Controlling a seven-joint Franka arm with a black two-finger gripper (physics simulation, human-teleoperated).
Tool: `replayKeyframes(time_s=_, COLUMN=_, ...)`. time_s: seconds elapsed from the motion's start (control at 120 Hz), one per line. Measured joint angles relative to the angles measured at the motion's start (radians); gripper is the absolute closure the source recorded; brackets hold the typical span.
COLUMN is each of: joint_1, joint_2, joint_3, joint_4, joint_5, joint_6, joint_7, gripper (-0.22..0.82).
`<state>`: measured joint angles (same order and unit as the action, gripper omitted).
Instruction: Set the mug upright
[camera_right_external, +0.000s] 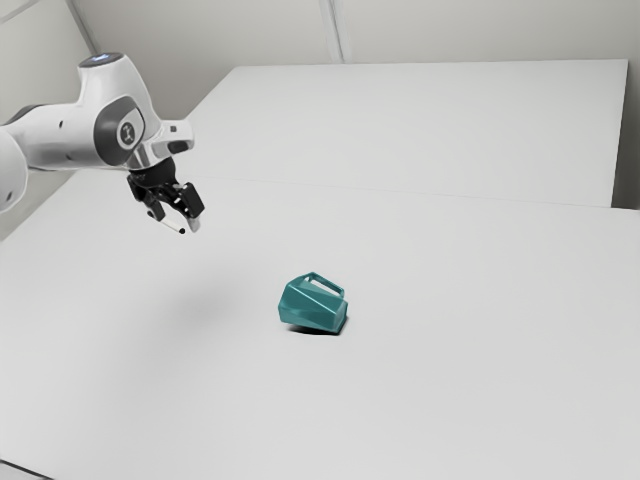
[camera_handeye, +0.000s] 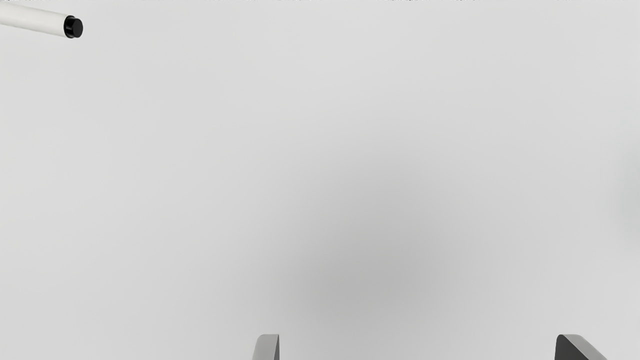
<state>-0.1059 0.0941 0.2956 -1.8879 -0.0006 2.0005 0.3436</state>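
Note:
A teal faceted mug lies on its side on the white table, near the middle of the exterior view, its handle on the upper side. My gripper hangs above the table toward the exterior view's upper left, well apart from the mug. In the wrist view the two fingertips of the gripper stand wide apart with nothing between them.
A white marker with a black end lies on the table, partly behind the gripper in the exterior view; the wrist view has the marker too. The white table extends around the mug.

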Motion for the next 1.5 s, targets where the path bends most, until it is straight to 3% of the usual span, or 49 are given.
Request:
replayKeyframes(time_s=0.15, joint_1=-0.001, joint_2=-0.002, joint_3=0.011, joint_4=-0.002, joint_5=-0.062, joint_6=0.015, joint_7=0.002, gripper=0.00)
replayKeyframes(time_s=0.375, joint_1=0.003, joint_2=-0.016, joint_3=0.025, joint_4=-0.130, joint_5=-0.380, joint_6=0.025, joint_7=0.033, gripper=0.00)
replayKeyframes(time_s=0.658, joint_1=-0.005, joint_2=0.056, joint_3=0.036, joint_4=-0.179, joint_5=-0.693, joint_6=-0.048, joint_7=0.128, gripper=0.00)
replayKeyframes(time_s=0.967, joint_1=-0.022, joint_2=0.133, joint_3=0.036, joint_4=-0.168, joint_5=-0.826, joint_6=-0.130, joint_7=0.236, gripper=0.00)
replayKeyframes(time_s=1.5, joint_1=-0.106, joint_2=0.234, joint_3=0.036, joint_4=-0.102, joint_5=-0.955, joint_6=-0.158, joint_7=0.357, gripper=0.00)
